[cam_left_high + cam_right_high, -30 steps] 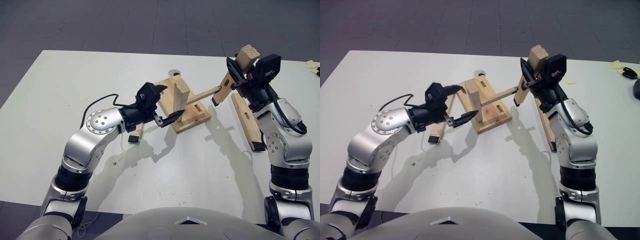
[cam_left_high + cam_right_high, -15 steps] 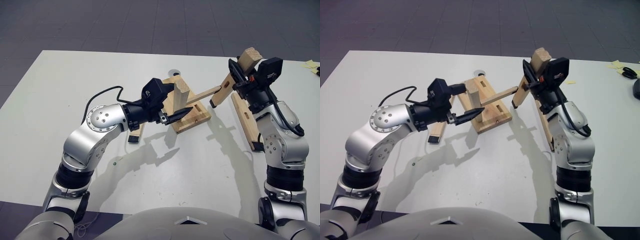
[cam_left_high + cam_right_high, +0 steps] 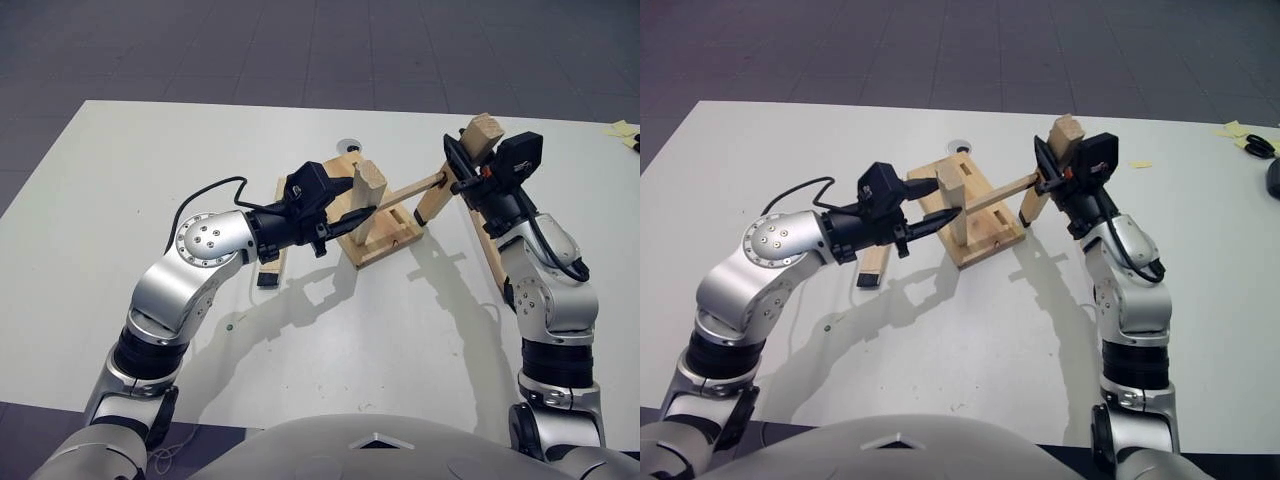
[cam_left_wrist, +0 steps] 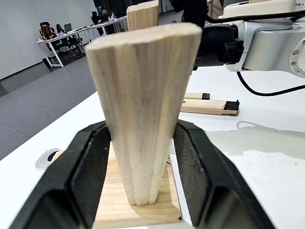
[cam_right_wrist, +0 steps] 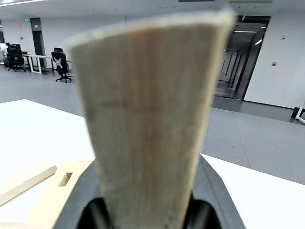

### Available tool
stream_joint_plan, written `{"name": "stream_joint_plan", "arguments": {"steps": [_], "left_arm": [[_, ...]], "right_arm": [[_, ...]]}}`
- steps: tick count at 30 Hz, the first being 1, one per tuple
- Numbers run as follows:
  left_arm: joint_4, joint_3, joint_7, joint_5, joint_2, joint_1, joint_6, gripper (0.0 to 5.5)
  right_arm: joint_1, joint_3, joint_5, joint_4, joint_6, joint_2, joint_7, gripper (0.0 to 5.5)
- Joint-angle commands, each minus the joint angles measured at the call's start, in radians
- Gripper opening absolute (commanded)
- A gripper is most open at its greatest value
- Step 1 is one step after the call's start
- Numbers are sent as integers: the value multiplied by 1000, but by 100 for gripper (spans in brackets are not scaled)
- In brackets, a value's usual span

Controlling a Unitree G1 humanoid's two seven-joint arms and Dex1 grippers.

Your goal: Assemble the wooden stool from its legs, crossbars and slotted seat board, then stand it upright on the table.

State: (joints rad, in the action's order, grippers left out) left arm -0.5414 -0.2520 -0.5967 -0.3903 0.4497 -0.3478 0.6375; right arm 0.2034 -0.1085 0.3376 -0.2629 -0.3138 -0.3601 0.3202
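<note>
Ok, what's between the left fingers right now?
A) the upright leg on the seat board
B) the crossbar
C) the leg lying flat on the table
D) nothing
A: the left fingers press both sides of the upright leg standing on the seat board.

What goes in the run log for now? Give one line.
left gripper: shut on upright leg on seat board | right gripper: shut on second leg, crossbar toward upright leg | assembly: unfinished
</note>
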Motion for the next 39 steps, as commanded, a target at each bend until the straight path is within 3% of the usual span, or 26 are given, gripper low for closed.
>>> {"name": "stream_joint_plan", "arguments": {"steps": [1,39], "left_arm": [[12,-11,-8,5,1,26,4,204],[55,-53,4,77,-11,73,-55,204]], "right_arm": [[29,15,-13,21,21,11,19,103],[32,4,112,-56,-54,86,86,103]]}}
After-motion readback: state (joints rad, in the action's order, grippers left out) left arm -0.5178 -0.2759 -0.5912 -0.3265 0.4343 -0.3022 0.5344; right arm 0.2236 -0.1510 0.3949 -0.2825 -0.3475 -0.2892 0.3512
